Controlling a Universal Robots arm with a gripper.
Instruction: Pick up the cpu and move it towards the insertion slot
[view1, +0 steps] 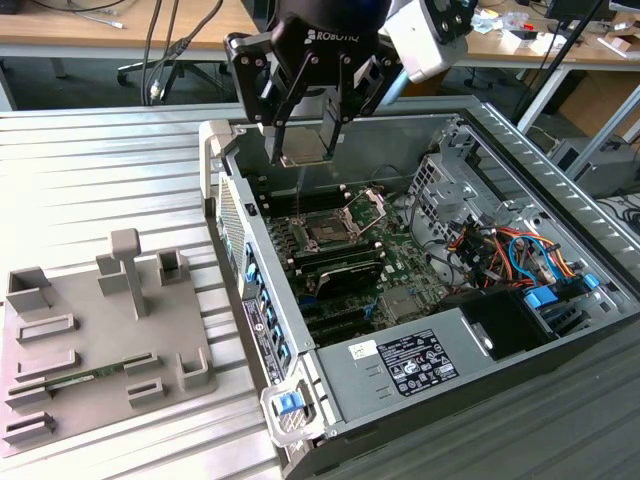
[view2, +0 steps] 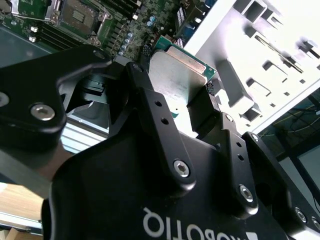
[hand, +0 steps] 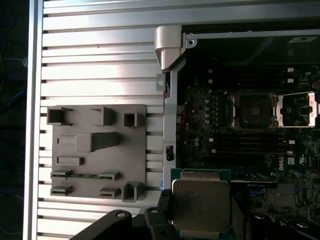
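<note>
In the exterior view, your gripper (view1: 303, 135) hangs above the open computer case (view1: 520, 150), fingers clamped on the cpu (view1: 303, 146) — the insertion slot (view1: 330, 226) lies below, bracket raised. In the second wrist view, the fingers (view2: 150, 105) pinch the cpu (view2: 172, 75). In the first wrist view, the cpu (hand: 201, 204) sits apart from the slot (hand: 252, 109) — the grey tray (hand: 97, 150) rests outside the case.

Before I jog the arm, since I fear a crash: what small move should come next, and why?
Probably a short level move toward the slot, then down. The gripper holds the cpu above the case's rear edge, and in the exterior view the slot lies below and farther from the camera, its bracket open.
</note>
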